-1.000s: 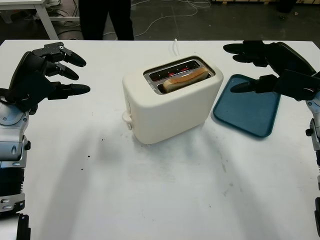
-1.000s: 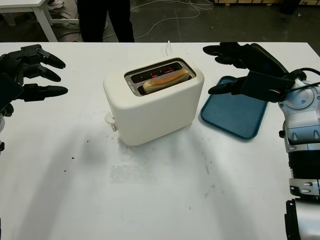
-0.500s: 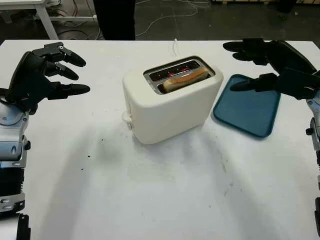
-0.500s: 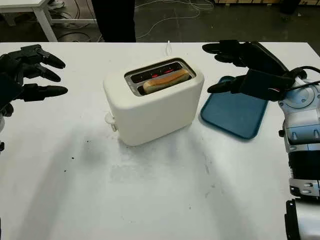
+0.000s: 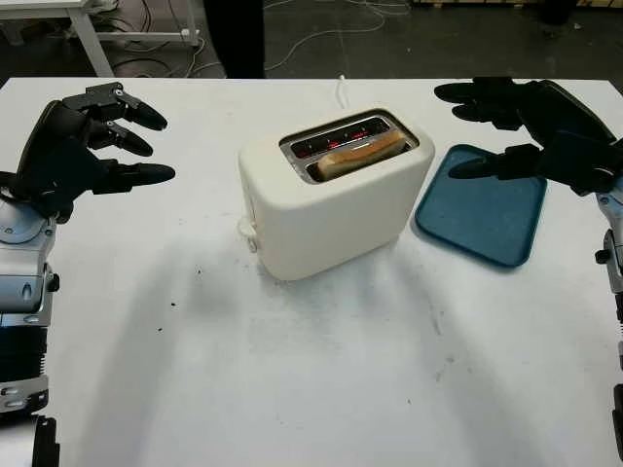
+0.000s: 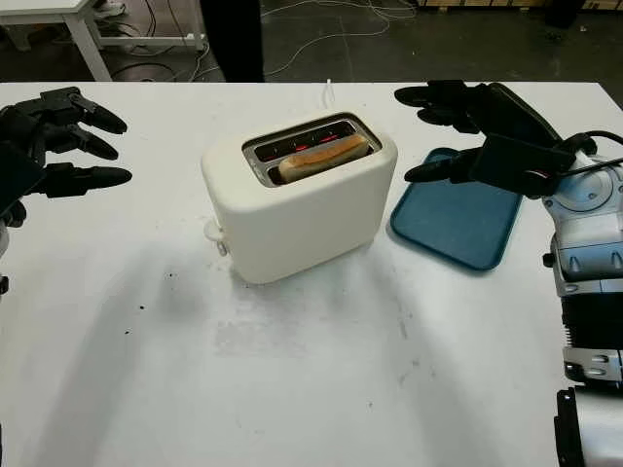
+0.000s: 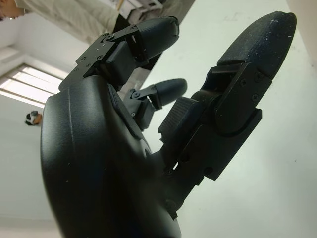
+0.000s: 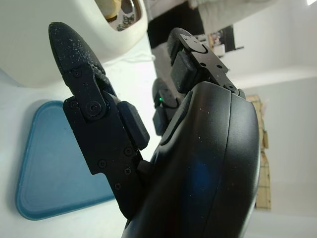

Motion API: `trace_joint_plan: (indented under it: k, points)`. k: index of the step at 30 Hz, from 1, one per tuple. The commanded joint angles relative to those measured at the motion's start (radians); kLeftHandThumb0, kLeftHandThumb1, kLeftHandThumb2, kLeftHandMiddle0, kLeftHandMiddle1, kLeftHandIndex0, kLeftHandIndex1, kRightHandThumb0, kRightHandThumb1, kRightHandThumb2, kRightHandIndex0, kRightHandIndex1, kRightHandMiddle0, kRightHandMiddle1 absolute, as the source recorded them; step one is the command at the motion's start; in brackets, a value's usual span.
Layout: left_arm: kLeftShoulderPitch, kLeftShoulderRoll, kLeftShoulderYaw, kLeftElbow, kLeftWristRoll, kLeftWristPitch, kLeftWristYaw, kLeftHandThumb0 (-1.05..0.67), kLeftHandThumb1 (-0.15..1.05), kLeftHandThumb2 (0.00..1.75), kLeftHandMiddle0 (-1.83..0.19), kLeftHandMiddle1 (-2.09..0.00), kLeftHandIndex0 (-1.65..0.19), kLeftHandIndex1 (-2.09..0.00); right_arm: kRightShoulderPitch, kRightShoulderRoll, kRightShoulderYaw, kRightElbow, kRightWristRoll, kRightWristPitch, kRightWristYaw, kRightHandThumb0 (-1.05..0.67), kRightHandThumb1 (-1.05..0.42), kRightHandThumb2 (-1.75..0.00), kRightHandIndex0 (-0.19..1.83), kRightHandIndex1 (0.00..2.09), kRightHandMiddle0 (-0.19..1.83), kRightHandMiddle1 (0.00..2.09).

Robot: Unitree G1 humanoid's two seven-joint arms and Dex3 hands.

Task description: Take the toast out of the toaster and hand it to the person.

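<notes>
A cream toaster [image 5: 336, 204] stands in the middle of the white table [image 5: 311, 370]. One slice of toast [image 5: 362, 154] pokes out of its nearer slot; the far slot glows red. My left hand [image 5: 92, 146] hovers open at the table's left side, well away from the toaster. My right hand [image 5: 531, 131] hangs open above the blue tray [image 5: 482, 209], just right of the toaster. A person's dark legs [image 5: 234, 39] stand beyond the table's far edge.
The toaster's white cord [image 5: 342, 89] runs off the far edge. Crumbs [image 5: 185, 287] dot the table left of the toaster. A white table leg [image 5: 83, 34] and floor cables [image 5: 321, 29] lie beyond.
The person beyond the table has shifted a little to the right. Both my hands and the toast stay where they were.
</notes>
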Motion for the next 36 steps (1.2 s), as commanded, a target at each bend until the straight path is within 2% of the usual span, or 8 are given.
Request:
trace_joint_plan:
  k: [1,5,11,25,36]
  points:
    - [-0.008,0.001,0.009,-0.002,-0.011,-0.007,0.002,-1.05,0.6,0.0,-0.57,-1.15,-0.57,-1.05,-0.005,-0.007,-0.001,0.003,-0.001,-0.013,-0.004,-0.78,-0.76,0.0,0.46,0.05,0.44,0.0]
    - [-0.01,-0.003,0.011,0.002,-0.015,-0.008,0.003,-1.05,0.6,0.0,-0.57,-1.16,-0.57,-1.05,-0.009,-0.003,-0.007,0.01,0.022,-0.008,0.013,-0.72,-0.73,0.0,0.44,0.04,0.43,0.0]
    - [-0.011,0.0,0.008,-0.002,-0.012,-0.003,0.001,-1.05,0.6,0.0,-0.56,-1.16,-0.57,-1.05,-0.015,-0.003,-0.009,0.041,0.028,-0.048,0.016,-0.74,-0.75,-0.01,0.45,0.05,0.44,0.01]
    - [-0.007,-0.003,0.011,-0.003,-0.012,-0.011,0.006,-1.05,0.61,0.0,-0.58,-1.15,-0.58,-1.05,-0.008,-0.005,-0.003,0.004,0.005,-0.005,0.007,-0.73,-0.74,0.0,0.45,0.04,0.44,0.0]
    - [-0.006,0.003,0.005,-0.002,-0.002,-0.015,0.004,-1.05,0.61,0.0,-0.56,-1.17,-0.57,-1.06,-0.003,-0.011,0.003,0.01,-0.031,-0.038,-0.014,-0.77,-0.76,-0.01,0.48,0.06,0.46,0.01]
